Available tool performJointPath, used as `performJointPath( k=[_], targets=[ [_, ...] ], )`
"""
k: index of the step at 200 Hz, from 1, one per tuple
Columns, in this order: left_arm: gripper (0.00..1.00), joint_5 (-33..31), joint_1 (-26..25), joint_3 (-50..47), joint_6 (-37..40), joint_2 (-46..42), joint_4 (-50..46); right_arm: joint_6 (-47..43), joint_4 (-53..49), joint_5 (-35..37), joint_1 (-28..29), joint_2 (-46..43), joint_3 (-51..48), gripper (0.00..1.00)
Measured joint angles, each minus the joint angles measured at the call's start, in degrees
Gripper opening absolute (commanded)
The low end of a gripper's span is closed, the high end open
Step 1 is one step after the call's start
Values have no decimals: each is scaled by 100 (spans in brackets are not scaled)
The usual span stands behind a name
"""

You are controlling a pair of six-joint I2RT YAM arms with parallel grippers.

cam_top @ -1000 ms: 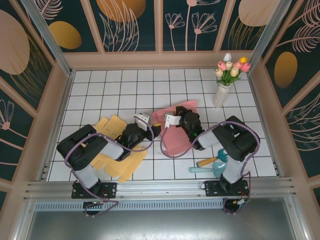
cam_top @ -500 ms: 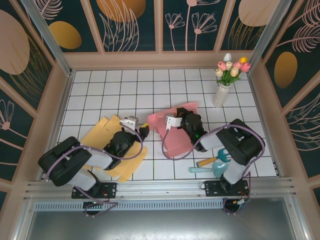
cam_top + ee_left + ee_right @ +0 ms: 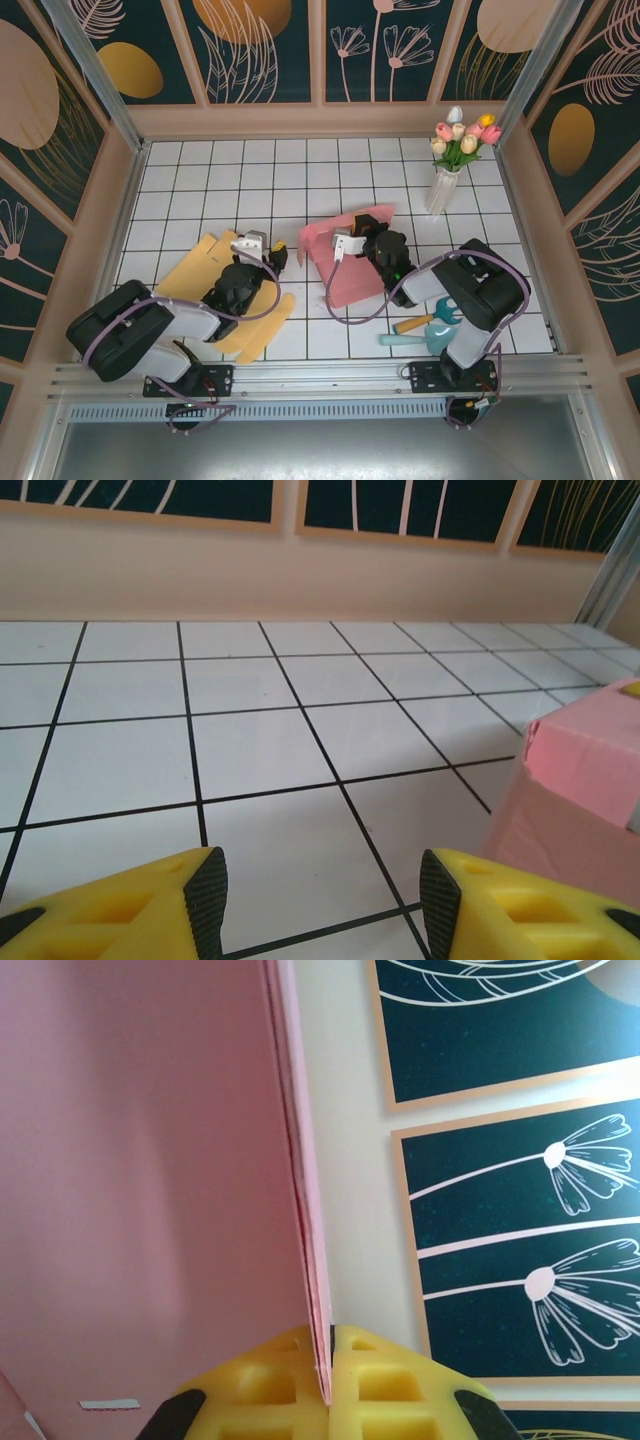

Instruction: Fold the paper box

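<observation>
The pink paper box (image 3: 345, 262) lies partly folded in the middle of the tiled table, one wall raised. My right gripper (image 3: 362, 242) is shut on that raised edge. In the right wrist view the thin pink wall (image 3: 300, 1160) runs straight into the closed yellow fingertips of the right gripper (image 3: 328, 1352). My left gripper (image 3: 274, 250) sits a short way left of the box, apart from it. Its jaws stand open over bare tile with nothing between them, as the left wrist view of the gripper (image 3: 322, 890) shows. There the box corner (image 3: 590, 770) sits at the right edge.
Flat yellow cardboard sheets (image 3: 190, 268) lie under and around the left arm. A vase of tulips (image 3: 447, 175) stands at the back right. A teal tool and a wooden-handled one (image 3: 428, 326) lie near the right arm's base. Wooden walls enclose the table.
My left gripper has drawn back to the left, away from the pink box, and its arm swung left. The right gripper kept its grip while the box shifted slightly.
</observation>
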Motion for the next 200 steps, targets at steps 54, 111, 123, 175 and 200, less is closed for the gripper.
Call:
performJointPath(
  k=[54,111,123,175,200],
  targets=[
    [51,577,42,514,212,975,55,-81,127,0,2,7,-94,0],
    [47,1491,42,621,184,1322,177,-144,422,0,4,291,-94,0],
    [46,1628,42,675,170,1486,258,-149,494,0,4,341,-94,0],
    [44,1912,42,892,48,1921,315,-173,562,4,4,409,-94,0],
    [44,2035,42,896,-39,1919,348,-177,564,9,4,411,-94,0]
  ],
)
